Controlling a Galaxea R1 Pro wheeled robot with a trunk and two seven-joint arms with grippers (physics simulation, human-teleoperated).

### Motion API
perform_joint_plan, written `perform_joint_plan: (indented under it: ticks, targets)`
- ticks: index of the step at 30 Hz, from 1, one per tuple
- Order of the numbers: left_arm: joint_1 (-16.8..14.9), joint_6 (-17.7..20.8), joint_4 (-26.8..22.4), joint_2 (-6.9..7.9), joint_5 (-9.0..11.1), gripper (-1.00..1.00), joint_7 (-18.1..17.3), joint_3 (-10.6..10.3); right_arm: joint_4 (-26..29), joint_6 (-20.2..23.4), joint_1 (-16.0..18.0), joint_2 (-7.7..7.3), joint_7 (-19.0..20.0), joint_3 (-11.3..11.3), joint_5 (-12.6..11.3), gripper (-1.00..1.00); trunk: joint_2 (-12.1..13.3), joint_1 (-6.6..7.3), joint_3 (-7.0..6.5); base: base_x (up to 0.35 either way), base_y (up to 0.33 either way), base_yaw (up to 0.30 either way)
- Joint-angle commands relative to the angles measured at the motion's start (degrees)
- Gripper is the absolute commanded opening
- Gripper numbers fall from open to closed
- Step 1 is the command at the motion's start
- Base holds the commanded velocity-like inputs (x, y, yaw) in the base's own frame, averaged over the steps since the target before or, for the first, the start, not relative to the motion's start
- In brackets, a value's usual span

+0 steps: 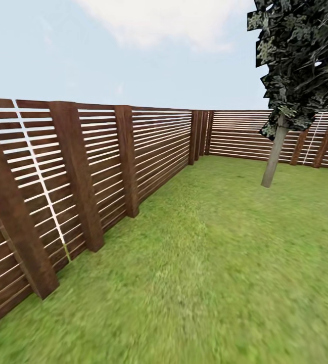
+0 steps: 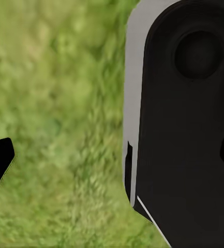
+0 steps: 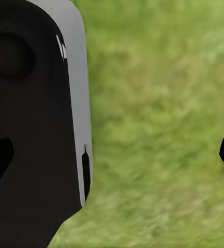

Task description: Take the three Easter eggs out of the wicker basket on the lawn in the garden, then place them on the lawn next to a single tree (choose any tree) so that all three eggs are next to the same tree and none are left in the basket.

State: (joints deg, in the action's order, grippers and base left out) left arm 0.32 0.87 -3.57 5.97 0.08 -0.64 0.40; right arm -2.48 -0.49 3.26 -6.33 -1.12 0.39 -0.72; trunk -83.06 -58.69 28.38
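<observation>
Lawn bounded by fence; tree at 2 o'clock. Left hand and right hand both spread, empty.

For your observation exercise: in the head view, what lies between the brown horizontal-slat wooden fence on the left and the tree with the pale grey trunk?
In the head view, mottled green lawn alone separates the brown slatted fence from the grey-trunked tree.

Mottled green lawn; tall grey-trunked tree upright near far fence.
</observation>
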Motion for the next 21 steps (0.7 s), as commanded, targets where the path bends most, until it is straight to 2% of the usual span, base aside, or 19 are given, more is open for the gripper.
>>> perform_joint_plan:
  ticks: [1,8,17,21]
  targets:
    - [0.03,0.09,-0.13,0.01,0.01,1.0,-0.07,0.04,-0.12,-0.05,0.08,0.0,-0.11,0.05,-0.07,1.0,-0.02,-0.03,0.05,0.334,0.0,0.0]
    - [0.03,0.09,-0.13,0.01,0.01,1.0,-0.07,0.04,-0.15,-0.1,0.08,0.0,-0.11,0.09,-0.07,1.0,-0.02,-0.03,0.05,0.334,0.0,-0.025]
    - [0.03,0.09,-0.13,0.01,0.01,1.0,-0.07,0.04,-0.16,-0.12,0.08,0.0,-0.11,0.1,-0.07,1.0,-0.02,-0.03,0.05,0.334,0.0,-0.253]
    - [0.03,0.09,-0.13,0.01,0.01,1.0,-0.07,0.04,-0.15,-0.11,0.08,0.05,-0.11,0.06,-0.07,1.0,-0.02,-0.03,0.05,0.334,0.0,-0.084]
